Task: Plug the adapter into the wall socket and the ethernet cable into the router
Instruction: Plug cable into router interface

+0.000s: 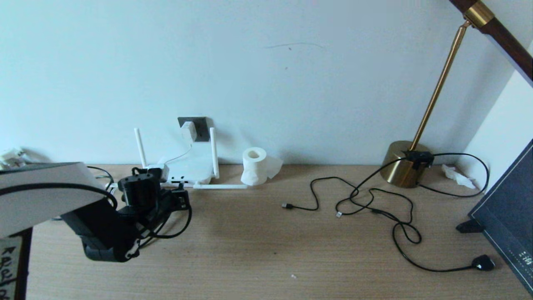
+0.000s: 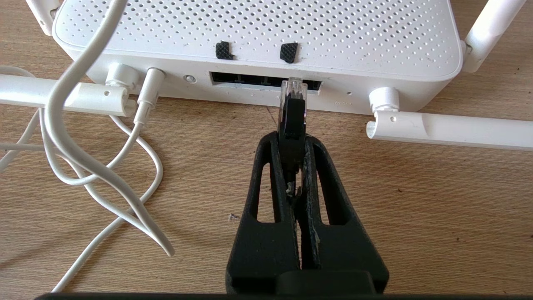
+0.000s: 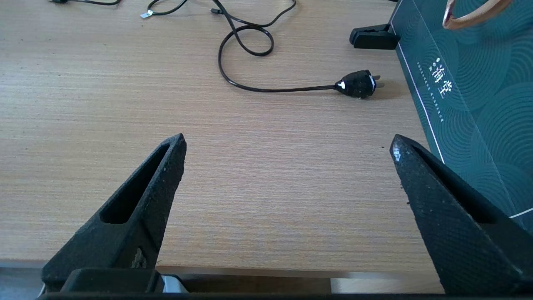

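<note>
Left claw [image 2: 293, 137]: clamped on ethernet cable [image 2: 292, 112] plug, aligned at router [image 2: 258, 37] ports for insertion. Right claw [image 3: 287, 146]: wide apart, empty.

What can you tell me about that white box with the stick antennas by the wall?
The router is a flat white plastic-looking box with rounded corners and a perforated top. It lies on the wooden desk against the wall, below the wall socket. Two antennas stand up, two lie flat on the desk. Its facing edge has a dark row of ports; a thin white cord is plugged in beside them. The left gripper holds the ethernet cable plug right at a port.
</note>
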Controlling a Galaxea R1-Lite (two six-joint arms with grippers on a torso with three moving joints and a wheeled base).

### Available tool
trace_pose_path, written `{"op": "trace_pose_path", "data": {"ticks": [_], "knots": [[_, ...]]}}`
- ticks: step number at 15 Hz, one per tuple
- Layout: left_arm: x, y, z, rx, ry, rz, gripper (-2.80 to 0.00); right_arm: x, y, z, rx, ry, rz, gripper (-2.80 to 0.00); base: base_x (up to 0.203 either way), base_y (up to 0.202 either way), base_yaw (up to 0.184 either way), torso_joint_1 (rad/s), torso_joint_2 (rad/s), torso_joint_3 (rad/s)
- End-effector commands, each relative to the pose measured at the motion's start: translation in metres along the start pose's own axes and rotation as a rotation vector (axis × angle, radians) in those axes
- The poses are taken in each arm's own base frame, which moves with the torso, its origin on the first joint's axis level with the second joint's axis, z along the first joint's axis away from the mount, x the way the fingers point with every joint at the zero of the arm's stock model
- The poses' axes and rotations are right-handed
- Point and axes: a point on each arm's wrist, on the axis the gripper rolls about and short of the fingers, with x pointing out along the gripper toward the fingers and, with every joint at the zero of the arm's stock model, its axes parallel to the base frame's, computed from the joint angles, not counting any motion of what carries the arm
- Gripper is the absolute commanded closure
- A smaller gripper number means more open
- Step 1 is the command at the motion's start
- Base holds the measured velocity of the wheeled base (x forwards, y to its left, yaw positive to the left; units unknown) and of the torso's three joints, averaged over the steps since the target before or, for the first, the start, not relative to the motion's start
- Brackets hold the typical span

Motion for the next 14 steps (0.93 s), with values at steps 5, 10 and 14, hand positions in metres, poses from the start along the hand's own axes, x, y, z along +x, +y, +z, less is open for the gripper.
{"op": "trace_pose_path", "data": {"ticks": [5, 10, 14], "knots": [[0.0004, 0.0, -0.0007, -0.001, -0.003, 0.001, 0.0, 0.0001, 0.0, 0.0, -0.002, 0.003, 0.0, -2.8, 0.0, 0.0, 0.0, 0.0, 0.0, 0.0], [0.0005, 0.0006, -0.0007, -0.001, -0.003, 0.002, 0.0, 0.0001, 0.0, 0.0, 0.0, 0.003, 0.0, -2.8, 0.0, 0.0, 0.0, 0.0, 0.0, 0.0], [0.0011, 0.0005, -0.0014, -0.001, -0.001, 0.002, 0.0, 0.0001, 0.0, 0.0, -0.001, 0.003, 0.0, -2.8, 0.0, 0.0, 0.0, 0.0, 0.0, 0.0]]}}
